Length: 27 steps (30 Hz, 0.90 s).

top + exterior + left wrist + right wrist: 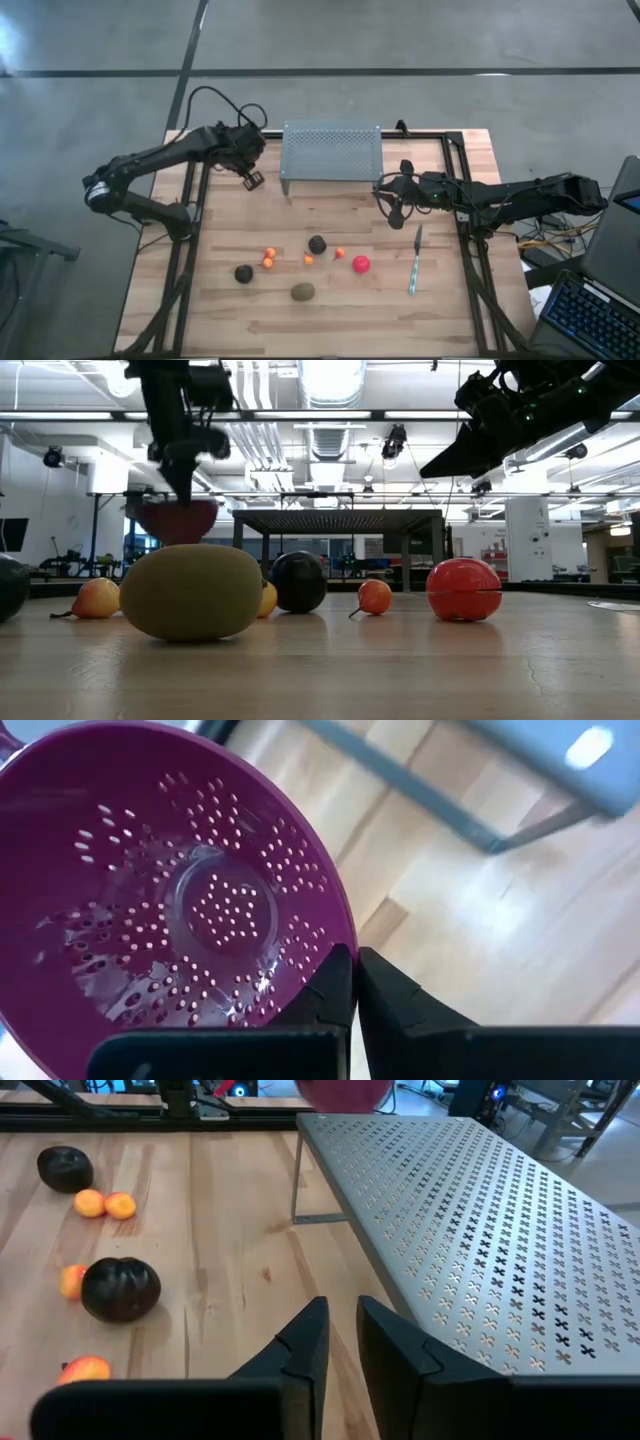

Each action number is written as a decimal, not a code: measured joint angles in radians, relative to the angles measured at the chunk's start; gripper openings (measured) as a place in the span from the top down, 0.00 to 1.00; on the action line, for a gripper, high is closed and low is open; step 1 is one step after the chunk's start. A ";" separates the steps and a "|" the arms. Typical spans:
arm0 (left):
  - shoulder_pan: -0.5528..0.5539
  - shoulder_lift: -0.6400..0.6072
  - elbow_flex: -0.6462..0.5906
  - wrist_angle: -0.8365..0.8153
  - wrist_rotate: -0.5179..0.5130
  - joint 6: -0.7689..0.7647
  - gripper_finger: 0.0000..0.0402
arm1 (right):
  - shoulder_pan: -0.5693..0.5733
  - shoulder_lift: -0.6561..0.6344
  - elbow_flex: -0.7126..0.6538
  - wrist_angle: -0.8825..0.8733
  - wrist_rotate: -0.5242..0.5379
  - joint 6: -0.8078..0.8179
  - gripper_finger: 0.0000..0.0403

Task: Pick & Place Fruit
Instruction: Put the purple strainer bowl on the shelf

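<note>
the fruit lies loose on the pale wooden plank table, in its near half. a matte olive-green oval sits closest to the near edge; in the low view it bulks largest, smooth and egg-like. a dark ball rests off to its left, and a second dark ball, faintly ribbed in the right wrist view, lies farther back near the middle. a glossy red ball with a seam round its waist sits to the right. tiny orange pieces are scattered between the dark balls, some showing a thin stem in the low view.

just right of the red ball lies a slim teal-handled knife.

the right gripper hangs above the table beside a grey perforated metal shelf; its fingers stand slightly parted, grasping nothing.

the left gripper is up at the shelf's left end, fingers clenched on the rim of a purple plastic colander bowl, round and dotted with small holes.
</note>
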 joint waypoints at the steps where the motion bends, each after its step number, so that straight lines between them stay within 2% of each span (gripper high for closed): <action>1: -0.003 0.000 0.030 -0.018 0.000 0.000 0.98 | 0.000 0.000 0.000 0.000 0.000 0.000 0.89; 6: -0.022 0.000 0.175 -0.087 -0.007 -0.001 0.98 | 0.000 0.000 0.000 0.000 0.000 0.000 0.89; 11: -0.041 0.004 0.288 -0.088 -0.002 0.023 0.98 | 0.000 0.000 0.000 0.000 0.000 0.002 0.86; 17: -0.074 0.050 0.367 -0.089 0.069 0.111 0.98 | 0.000 0.000 0.000 0.001 0.000 0.005 0.83; 27: -0.114 0.191 0.493 -0.115 0.078 0.202 0.98 | 0.000 0.000 0.000 0.001 0.000 0.008 0.80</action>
